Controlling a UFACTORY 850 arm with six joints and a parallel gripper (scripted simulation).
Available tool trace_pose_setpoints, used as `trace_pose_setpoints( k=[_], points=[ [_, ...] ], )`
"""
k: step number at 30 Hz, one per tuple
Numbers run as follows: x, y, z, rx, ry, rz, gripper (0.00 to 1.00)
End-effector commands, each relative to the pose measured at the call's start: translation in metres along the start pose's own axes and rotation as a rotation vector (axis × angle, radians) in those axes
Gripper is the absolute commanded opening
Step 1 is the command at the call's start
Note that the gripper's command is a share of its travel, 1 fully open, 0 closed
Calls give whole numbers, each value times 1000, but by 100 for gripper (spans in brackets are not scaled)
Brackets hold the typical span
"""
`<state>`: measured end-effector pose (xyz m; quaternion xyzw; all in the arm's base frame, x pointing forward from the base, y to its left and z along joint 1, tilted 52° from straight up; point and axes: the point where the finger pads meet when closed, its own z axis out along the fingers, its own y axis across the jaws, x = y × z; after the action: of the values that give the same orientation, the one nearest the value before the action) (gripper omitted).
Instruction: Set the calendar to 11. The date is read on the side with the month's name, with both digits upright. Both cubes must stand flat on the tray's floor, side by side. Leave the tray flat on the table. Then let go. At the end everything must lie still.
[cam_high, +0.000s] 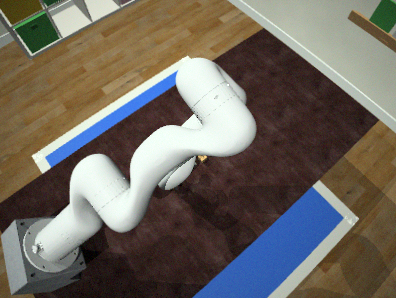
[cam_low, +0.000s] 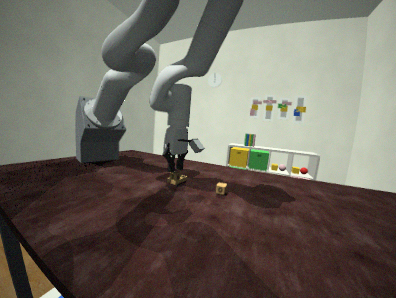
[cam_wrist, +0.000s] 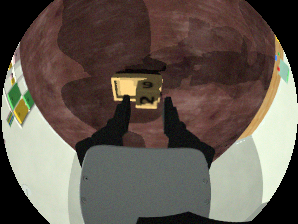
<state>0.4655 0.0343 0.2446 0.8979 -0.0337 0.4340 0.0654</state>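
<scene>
The yellow tray (cam_low: 177, 182) (cam_wrist: 114, 90) lies on the dark table. One digit cube (cam_wrist: 148, 92) is at the tray's right end in the wrist view, showing a 2 and a 6 or 9 on two faces, both turned sideways. The tray's left part holds no cube. The other cube (cam_low: 221, 188) stands on the table apart from the tray, with a round digit facing the exterior camera. My gripper (cam_low: 175, 170) (cam_wrist: 146, 103) is half open over the tray, its fingertips to either side of the cube in the wrist view, holding nothing. The month's name is not readable.
The arm hides most of the work area in the top view; a small orange piece (cam_high: 202, 158) shows beside it, and I cannot tell which object it is. The arm's grey base (cam_low: 99, 145) stands at the table's far left. A shelf (cam_low: 280, 149) stands behind the table.
</scene>
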Motion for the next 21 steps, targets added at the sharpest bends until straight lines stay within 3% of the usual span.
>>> trace_pose_setpoints(
  k=[1, 21],
  points=[
    [0, 0, 0, 0, 0, 0, 49],
    [0, 0, 4, 0, 0, 0, 49]
  ],
)
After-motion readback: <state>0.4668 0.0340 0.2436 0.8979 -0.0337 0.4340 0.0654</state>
